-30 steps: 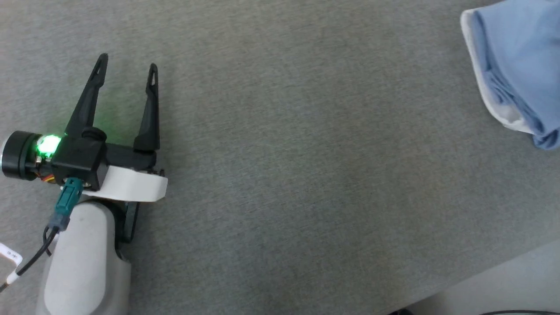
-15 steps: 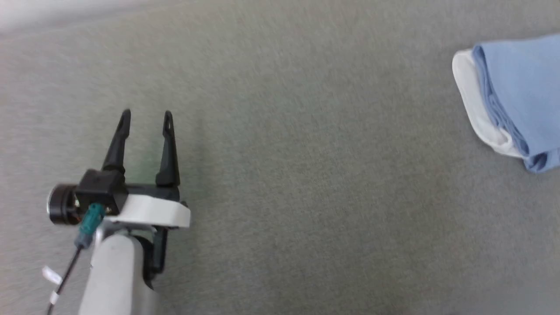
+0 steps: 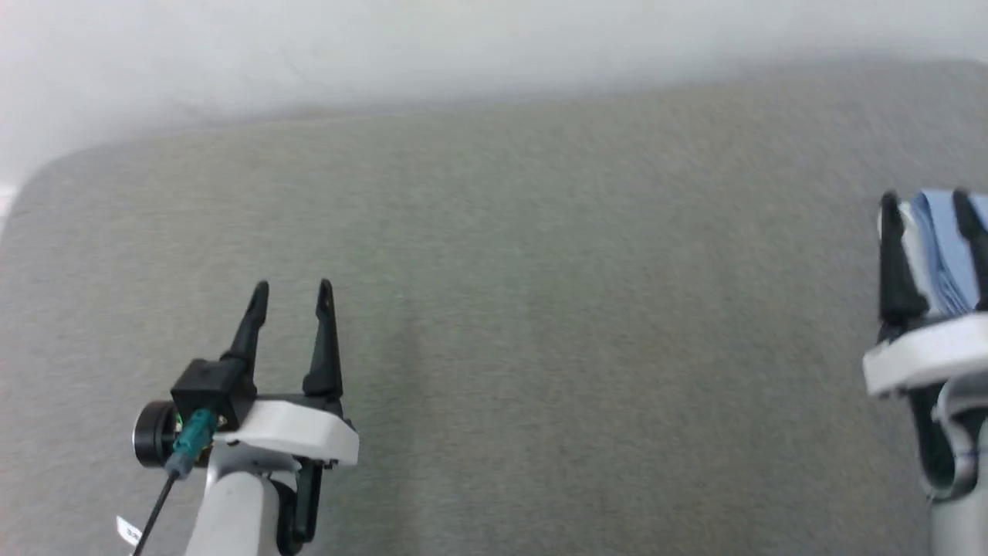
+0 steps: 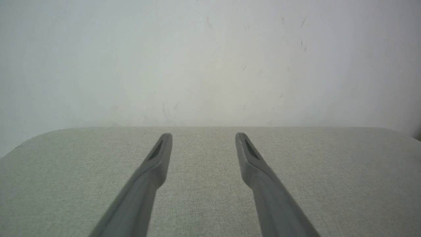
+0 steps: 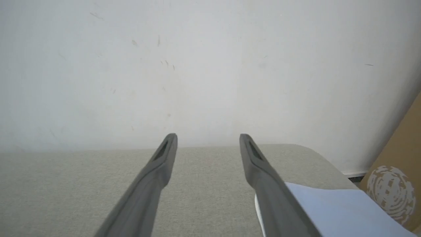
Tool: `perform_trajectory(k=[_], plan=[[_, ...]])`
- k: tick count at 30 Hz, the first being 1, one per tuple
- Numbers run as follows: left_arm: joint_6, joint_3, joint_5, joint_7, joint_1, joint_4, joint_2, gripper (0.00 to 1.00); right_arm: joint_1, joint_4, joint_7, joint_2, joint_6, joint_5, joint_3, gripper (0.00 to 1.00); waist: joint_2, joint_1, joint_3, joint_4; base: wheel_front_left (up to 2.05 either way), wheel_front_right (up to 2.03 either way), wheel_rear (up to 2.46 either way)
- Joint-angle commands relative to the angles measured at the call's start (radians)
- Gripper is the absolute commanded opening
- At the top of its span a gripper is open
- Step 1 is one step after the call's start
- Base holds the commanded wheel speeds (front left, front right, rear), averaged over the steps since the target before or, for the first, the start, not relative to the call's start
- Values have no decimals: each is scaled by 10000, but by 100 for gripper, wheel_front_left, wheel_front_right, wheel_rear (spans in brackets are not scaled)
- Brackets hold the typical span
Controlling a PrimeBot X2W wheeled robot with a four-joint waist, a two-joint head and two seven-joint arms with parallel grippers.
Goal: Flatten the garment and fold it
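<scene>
Grey padded surface (image 3: 540,347) spreads before you; the garment (image 3: 938,247) sits folded at its right edge, just ahead of your right gripper (image 3: 925,199), fingers spread wide, holding nothing. Your left gripper (image 3: 292,286), equally wide and empty, stands well apart from it.

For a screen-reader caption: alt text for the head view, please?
Two open robot hands over a grey fabric surface: left hand at lower left, right hand at the right edge, partly covering a light blue garment.
</scene>
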Motion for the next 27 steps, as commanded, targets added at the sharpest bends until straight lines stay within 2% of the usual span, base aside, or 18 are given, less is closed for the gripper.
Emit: perform_trajectory(k=[1,10,17,27], plan=[[-24,-12,-24,-48,116,45,-37,100,171,-144,-78,59,-15,65,18,100,0,2,-916,950,0,0,0],[98,54,-74,-48,778,136,-92,100,2144,-1213,-278,618,-15,82,712,100,0,2,-1490,1503,0,0,0],[222,-81,8,-49,1318,136,-114,100,2952,-899,-572,754,-15,-119,1113,100,0,2,-1804,1849,0,0,0],[259,-197,38,-49,1657,-33,-122,100,3297,-454,-840,806,-15,110,1158,100,0,2,-1862,1967,0,0,0]])
